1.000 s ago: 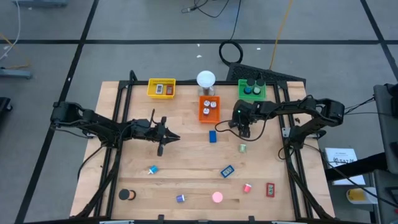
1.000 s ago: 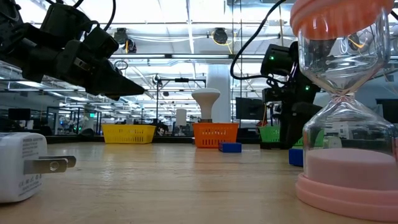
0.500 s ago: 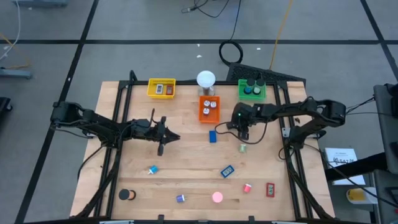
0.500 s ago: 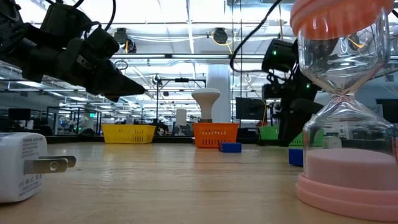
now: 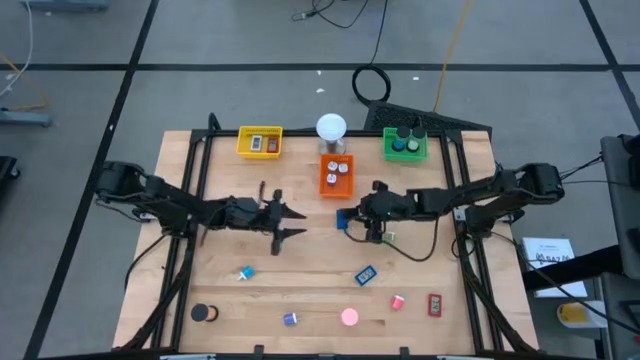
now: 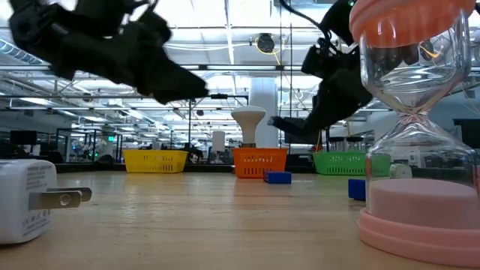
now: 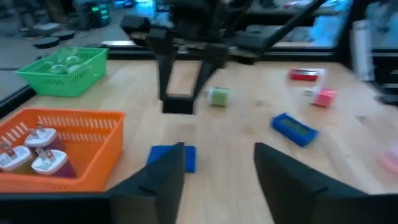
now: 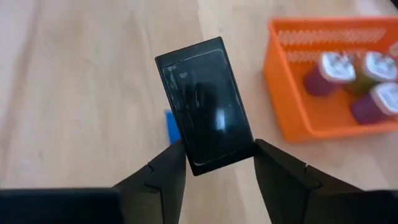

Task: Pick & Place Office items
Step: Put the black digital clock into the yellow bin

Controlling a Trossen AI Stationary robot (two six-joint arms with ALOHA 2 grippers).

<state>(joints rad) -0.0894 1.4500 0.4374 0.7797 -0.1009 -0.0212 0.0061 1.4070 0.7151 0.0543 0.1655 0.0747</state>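
Observation:
My right gripper (image 5: 368,228) hangs over the middle of the table, shut on a flat black block (image 8: 205,102). It is just right of a blue block (image 5: 342,218) and left of a small green clip (image 5: 390,237), which both lie on the wood. My left gripper (image 5: 292,223) is open and points level at the blue block (image 7: 174,157) from the table's left, with nothing between its fingers. Other office items lie along the near edge: a blue block (image 5: 366,274), a black roll (image 5: 204,313), a pink roll (image 5: 349,317) and a red block (image 5: 435,304). My right gripper pinches the black block by its near end (image 8: 214,155) between the two fingers (image 8: 168,168), which are on its two long edges. Most of the block sticks out past the fingertips. The fingers slant down from the table's right. The block is lifted clear of the wood.
A yellow tray (image 5: 260,141), an orange tray (image 5: 336,175) with small plugs and a green tray (image 5: 405,145) stand along the far edge, beside a white globe lamp (image 5: 331,127). A white plug (image 6: 30,199) and a pink hourglass (image 6: 420,150) stand close to the low camera.
My right gripper has swung from beside the green tray toward the table's left and near edge, rising and tipping nearer level, and now hangs next to the blue block. My left gripper has moved toward the table's right, risen a little and opened.

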